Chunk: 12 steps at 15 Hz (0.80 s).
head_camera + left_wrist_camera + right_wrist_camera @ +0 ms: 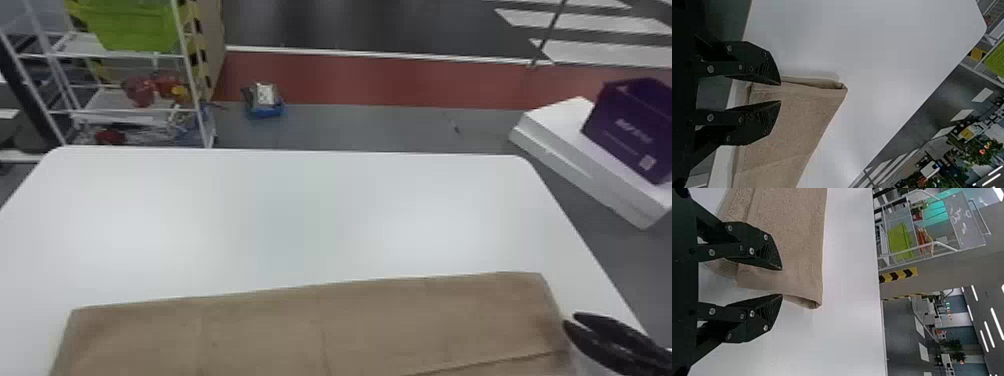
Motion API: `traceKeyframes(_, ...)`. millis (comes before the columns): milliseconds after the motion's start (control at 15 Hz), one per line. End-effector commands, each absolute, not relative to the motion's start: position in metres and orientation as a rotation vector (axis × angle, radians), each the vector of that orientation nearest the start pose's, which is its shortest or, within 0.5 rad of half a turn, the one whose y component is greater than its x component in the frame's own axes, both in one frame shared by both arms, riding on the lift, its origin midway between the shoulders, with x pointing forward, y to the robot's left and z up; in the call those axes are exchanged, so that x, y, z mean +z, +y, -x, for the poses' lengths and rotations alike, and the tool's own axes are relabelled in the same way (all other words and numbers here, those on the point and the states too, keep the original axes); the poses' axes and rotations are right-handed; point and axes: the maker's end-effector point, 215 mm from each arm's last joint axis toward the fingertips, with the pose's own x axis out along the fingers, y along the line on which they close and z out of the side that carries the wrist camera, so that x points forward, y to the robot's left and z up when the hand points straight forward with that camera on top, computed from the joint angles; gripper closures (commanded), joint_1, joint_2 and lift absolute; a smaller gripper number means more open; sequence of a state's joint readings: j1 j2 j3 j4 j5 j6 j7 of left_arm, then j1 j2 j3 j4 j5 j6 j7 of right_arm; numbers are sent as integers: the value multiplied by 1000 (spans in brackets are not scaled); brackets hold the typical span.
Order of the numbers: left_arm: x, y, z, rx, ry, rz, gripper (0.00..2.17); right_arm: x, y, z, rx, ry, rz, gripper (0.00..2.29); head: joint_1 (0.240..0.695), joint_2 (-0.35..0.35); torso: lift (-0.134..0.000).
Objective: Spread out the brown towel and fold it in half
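Note:
The brown towel (pixel 310 330) lies folded over as a wide band along the near part of the white table. At its right end, in the head view, my right gripper (pixel 570 319) stands with its fingers a little apart. The right wrist view shows the right gripper (pixel 782 282) open beside the towel's end (pixel 797 246), whose folded layers show at the corner. In the left wrist view my left gripper (pixel 781 92) is open over the towel's other end (pixel 801 117), close to a folded edge, with no cloth visibly pinched.
The white table (pixel 300 215) extends beyond the towel. Behind it at left stands a wire rack (pixel 185 100) with a green bin (pixel 135 25). A purple box (pixel 630 130) rests on a white box at the right.

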<state>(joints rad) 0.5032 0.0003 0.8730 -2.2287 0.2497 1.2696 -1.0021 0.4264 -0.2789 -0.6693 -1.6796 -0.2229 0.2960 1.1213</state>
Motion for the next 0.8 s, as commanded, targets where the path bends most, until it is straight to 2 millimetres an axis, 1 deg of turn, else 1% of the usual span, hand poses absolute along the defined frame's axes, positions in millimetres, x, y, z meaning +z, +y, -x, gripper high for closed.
traceKeyframes(0, -422, 397, -257, -174, 711, 637, -2, -431, -444, -343, 478, 413, -116, 80, 695, -98, -123)
traceKeyframes(133, -412, 408, -258, -158, 677, 624, 33, -422, -456, -339, 458, 380, -129, 76, 695, -95, -123)
traceKeyframes(267, -396, 402, -261, -198, 642, 627, 36, -408, -468, -335, 436, 343, -145, 76, 695, -94, -123)
traceKeyframes(333, -392, 398, -264, -221, 627, 614, 49, -402, -474, -333, 421, 328, -155, 76, 695, -102, -123)
traceKeyframes(400, -392, 393, -265, -239, 626, 602, 151, -397, -480, -331, 407, 312, -166, 76, 695, -113, -123)
traceKeyframes(467, -396, 385, -265, -258, 630, 576, 377, -396, -484, -330, 400, 312, -167, 76, 695, -129, -123)
traceKeyframes(533, -402, 376, -268, -276, 635, 538, 724, -394, -486, -328, 397, 311, -164, 76, 695, -146, -123)
traceKeyframes(600, -409, 368, -269, -283, 646, 513, 1183, -393, -488, -327, 393, 309, -163, 76, 695, -180, -123)
traceKeyframes(667, -415, 358, -267, -294, 663, 508, 1764, -391, -490, -325, 388, 307, -163, 76, 695, -194, -123)
traceKeyframes(733, -418, 348, -266, -313, 672, 514, 1949, -390, -493, -323, 383, 305, -163, 76, 695, -210, -123)
